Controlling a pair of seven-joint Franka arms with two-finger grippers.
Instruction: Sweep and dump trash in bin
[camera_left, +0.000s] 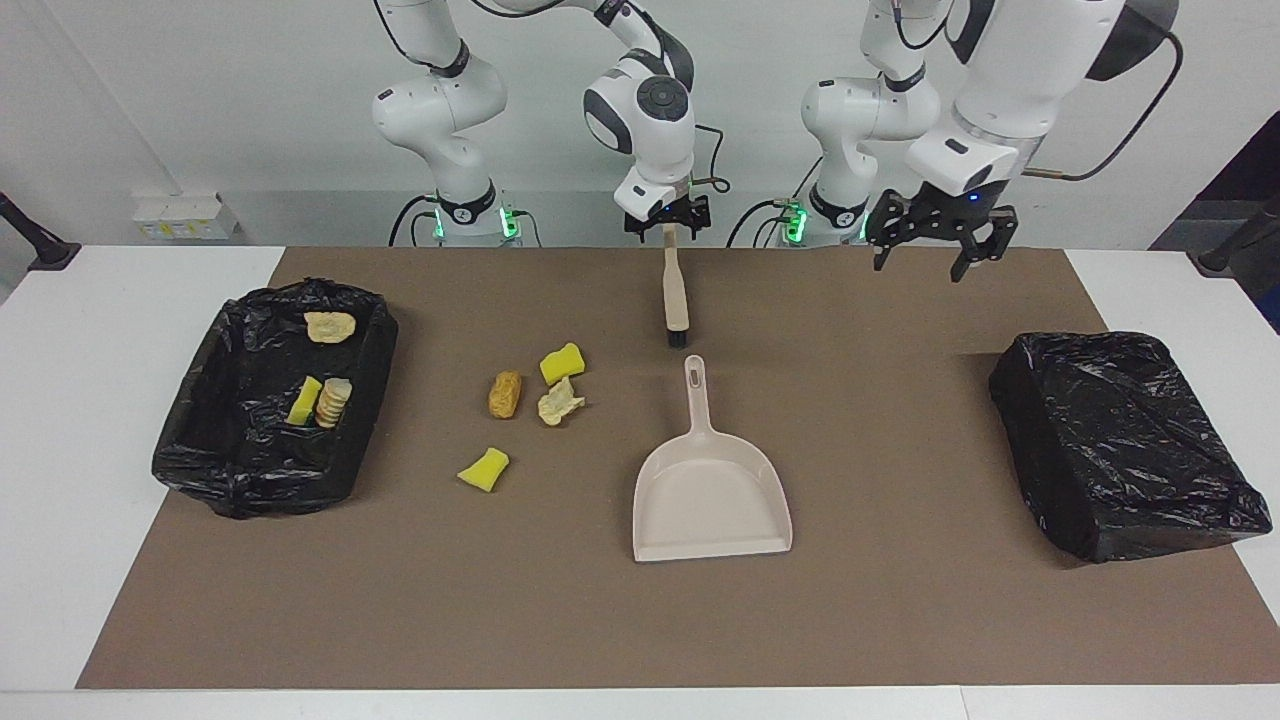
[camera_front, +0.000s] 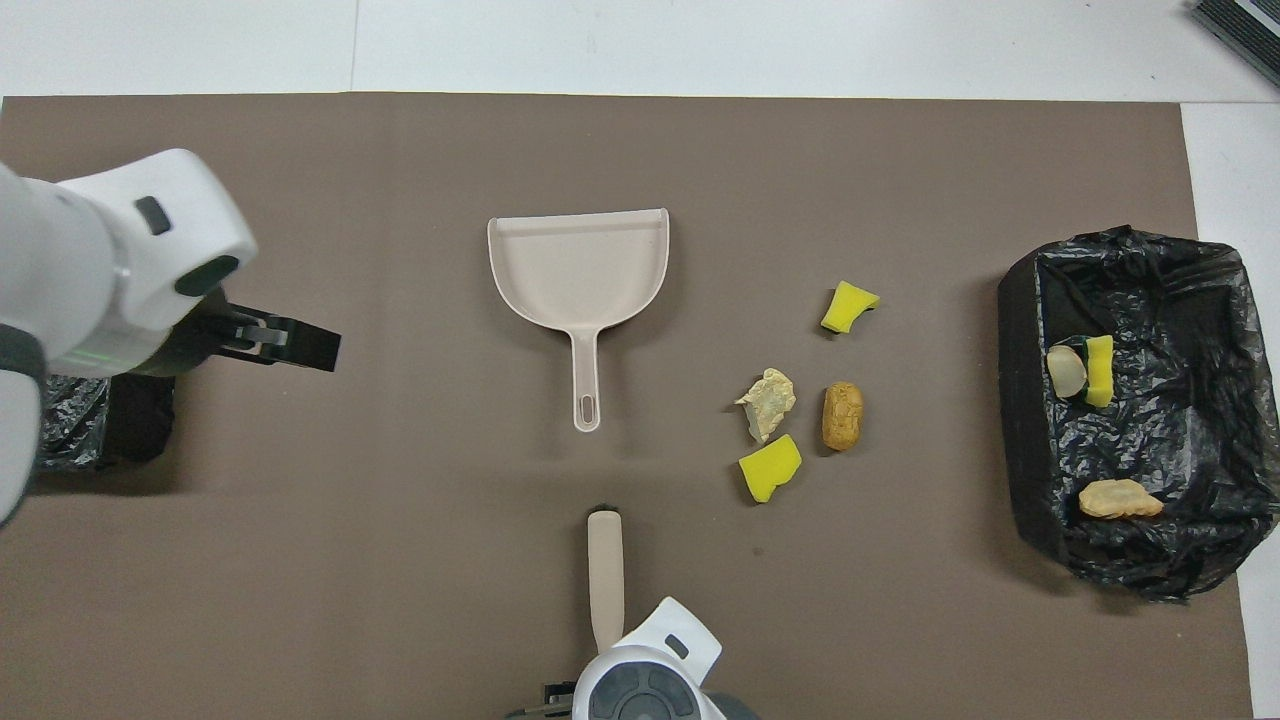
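Brown mat (camera_left: 900, 620) over a white table, plain white wall past the arm bases. At the right arm's end, a black-lined bin (camera_left: 200, 470) with three scraps already inside. At the left arm's end, a second box (camera_left: 1125, 440) wrapped in black film. Trash left to sweep is four loose pieces on the mat between bin and dustpan (camera_left: 710, 500): near sponge (camera_left: 562, 362), bright yellow; bread (camera_left: 505, 394), golden-brown and oval; wad (camera_left: 560, 402), pale and crumpled, touching or almost touching the near sponge; far sponge (camera_left: 484, 468), yellow, apart from the rest. Right gripper (camera_left: 667, 228) open above the brush (camera_left: 676, 295), which lies on the mat just short of the dustpan handle. Left gripper (camera_left: 920, 268) spread wide, empty, up over the mat's edge by the robots, on the move. Risks, as judged: dustpan unheld and mouth turned away from the robots, trash off to its side, so likely to shove scraps against the pan wall or slide the pan itself; brush not gripped yet, liable to twist under side load if gripped only at the tip; sponges light and springy, prone to hop or roll clear; far sponge easy to miss in one pass.
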